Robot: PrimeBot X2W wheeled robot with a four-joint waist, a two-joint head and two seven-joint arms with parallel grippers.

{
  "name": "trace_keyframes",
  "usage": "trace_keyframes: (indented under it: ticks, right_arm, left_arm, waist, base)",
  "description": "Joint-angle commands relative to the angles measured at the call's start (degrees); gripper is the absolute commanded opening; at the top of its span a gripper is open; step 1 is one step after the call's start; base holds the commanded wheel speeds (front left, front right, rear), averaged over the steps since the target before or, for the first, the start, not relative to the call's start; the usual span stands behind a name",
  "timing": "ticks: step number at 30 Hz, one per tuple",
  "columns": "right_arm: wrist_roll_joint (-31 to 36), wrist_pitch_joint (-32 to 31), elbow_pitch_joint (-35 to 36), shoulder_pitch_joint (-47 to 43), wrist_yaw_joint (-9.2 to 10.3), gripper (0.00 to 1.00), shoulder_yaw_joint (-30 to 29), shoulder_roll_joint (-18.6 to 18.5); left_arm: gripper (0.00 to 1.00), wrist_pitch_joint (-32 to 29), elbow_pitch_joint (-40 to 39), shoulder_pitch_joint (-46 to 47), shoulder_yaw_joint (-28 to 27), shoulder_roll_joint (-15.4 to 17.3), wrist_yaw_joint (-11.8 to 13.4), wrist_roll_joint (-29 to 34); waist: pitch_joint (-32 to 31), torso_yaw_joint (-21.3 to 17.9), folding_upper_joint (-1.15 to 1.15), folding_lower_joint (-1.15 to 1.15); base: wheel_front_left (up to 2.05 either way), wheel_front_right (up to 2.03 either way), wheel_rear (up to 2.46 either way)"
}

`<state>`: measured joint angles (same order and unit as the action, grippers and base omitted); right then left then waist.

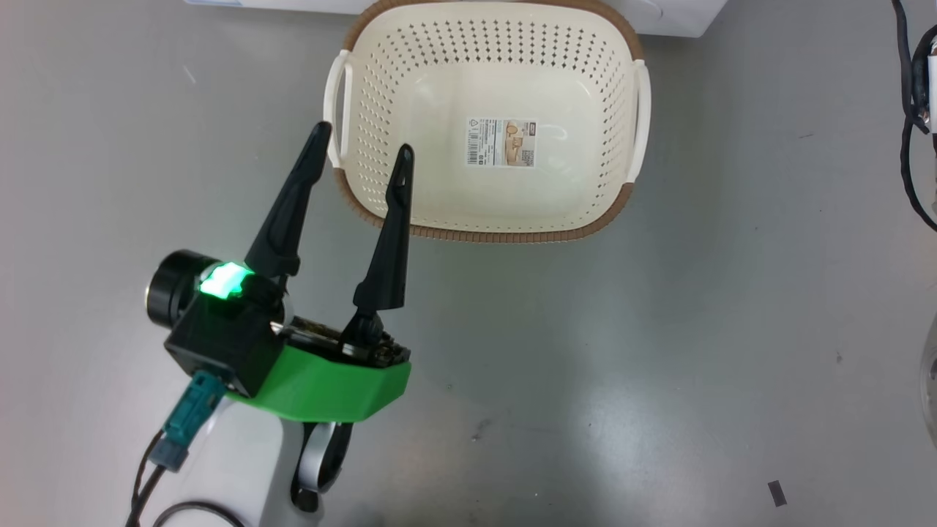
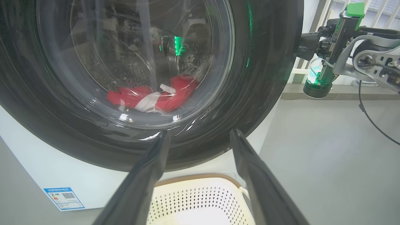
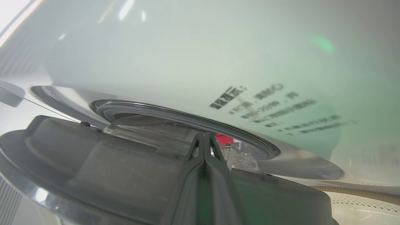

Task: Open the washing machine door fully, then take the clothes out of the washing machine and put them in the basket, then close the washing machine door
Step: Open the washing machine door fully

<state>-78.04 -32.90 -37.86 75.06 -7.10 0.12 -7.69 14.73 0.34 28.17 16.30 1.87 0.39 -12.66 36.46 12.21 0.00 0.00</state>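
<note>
Basket (image 1: 512,236) on the floor (image 1: 659,329), just beyond the left hand (image 1: 362,139) whose fingers stand wide and hold nothing, contains only a sticker (image 1: 501,143). Farther off, the right hand (image 3: 204,136), fingers pressed together, sits at the edge of the washing machine door (image 2: 259,78), which looks barely cracked open, so the first step seems unfinished. Farthest, the red clothes (image 2: 150,97) lie in the drum (image 2: 131,73), so unloading and closing are left.
</note>
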Motion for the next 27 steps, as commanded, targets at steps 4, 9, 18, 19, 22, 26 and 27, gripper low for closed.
trace_keyframes:
  ticks: [4,9,18,19,22,26,27]
  right_arm:
    - [-0.79,-1.54,2.08,-0.43,-0.39,0.00,1.19,2.97]
    - [-2.71,-2.88,1.76,-1.85,-0.39,0.00,0.76,3.49]
    - [-2.53,-3.90,1.88,-4.65,-0.39,0.00,2.06,3.95]
    - [-2.51,-3.98,1.95,-5.04,-0.39,0.00,2.23,3.99]
    - [-2.60,-4.24,2.28,-6.39,-0.39,0.00,2.69,4.11]
    - [-2.62,-4.83,3.16,-8.26,-0.39,0.00,3.52,4.23]
    - [-2.59,-4.85,3.42,-8.71,-0.39,0.00,3.67,4.26]
  left_arm:
    - [1.00,0.27,-0.85,0.22,-1.79,1.05,-0.14,0.38]
    - [1.00,0.27,-0.10,-0.14,-1.94,1.04,-0.12,0.47]
    - [1.00,0.27,0.04,-0.63,-2.57,1.04,-0.09,0.58]
    - [1.00,0.27,0.08,-0.70,-2.65,1.04,-0.08,0.42]
    - [1.00,0.27,0.39,-0.99,-2.78,1.03,0.04,-0.06]
    - [1.00,0.27,0.68,-1.25,-2.50,1.02,0.30,-0.44]
    - [1.00,0.27,0.69,-1.24,-2.47,1.02,0.38,-0.49]
  waist:
    - [-0.80,-0.79,0.00,0.00]
    - [-2.35,-1.12,0.00,0.00]
    - [-3.51,-1.45,0.00,0.00]
    - [-3.69,-1.50,0.00,0.00]
    - [-4.64,-1.63,0.00,0.00]
    - [-5.81,-1.68,0.00,0.00]
    - [-6.02,-1.69,0.00,0.00]
  base:
    - [0.00,0.00,0.00]
    - [0.00,0.00,0.00]
    - [0.00,0.00,0.00]
    - [0.00,0.00,0.00]
    - [0.00,0.00,0.00]
    - [0.00,0.00,0.00]
    - [0.00,0.00,0.00]
